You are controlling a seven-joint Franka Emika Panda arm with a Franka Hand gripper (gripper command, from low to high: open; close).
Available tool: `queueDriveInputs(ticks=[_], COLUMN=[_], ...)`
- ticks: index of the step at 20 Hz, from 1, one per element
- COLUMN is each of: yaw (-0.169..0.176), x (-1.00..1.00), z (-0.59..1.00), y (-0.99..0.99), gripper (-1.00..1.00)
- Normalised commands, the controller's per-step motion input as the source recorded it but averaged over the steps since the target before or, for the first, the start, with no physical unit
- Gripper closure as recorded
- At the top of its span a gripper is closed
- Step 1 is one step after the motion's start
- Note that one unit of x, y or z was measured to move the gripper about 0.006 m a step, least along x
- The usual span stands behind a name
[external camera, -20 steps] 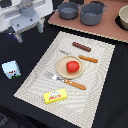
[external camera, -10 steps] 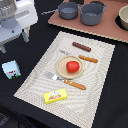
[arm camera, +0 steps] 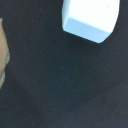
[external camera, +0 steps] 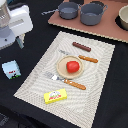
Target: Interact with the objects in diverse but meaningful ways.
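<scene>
Gripper (external camera: pixel 19 40): upper left of the exterior view, above black cloth; fingers wide open.
Milk carton (external camera: pixel 10 69): left edge, just below the gripper; upright, untouched.
Tomato (external camera: pixel 73 66): centre, on plate (external camera: pixel 62 68).
Step advice: centre over the carton, descend squarely, close on flat sides.

A round tan plate (external camera: pixel 64 73) sits in the middle of a striped mat (external camera: pixel 35 84), with a knife (external camera: pixel 88 59) at its far side and a fork (external camera: pixel 66 81) at its near side.
</scene>
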Motion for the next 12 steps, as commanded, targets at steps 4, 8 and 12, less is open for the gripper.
queueDriveInputs(ticks=[4,8,12], yaw=[-0.074,-0.067,-0.068], x=[0.02,0.03,0.15], z=[-0.22,-0.3,-0.26], y=[-0.24,-0.17,-0.05], gripper=[-1.0,-1.0,-1.0])
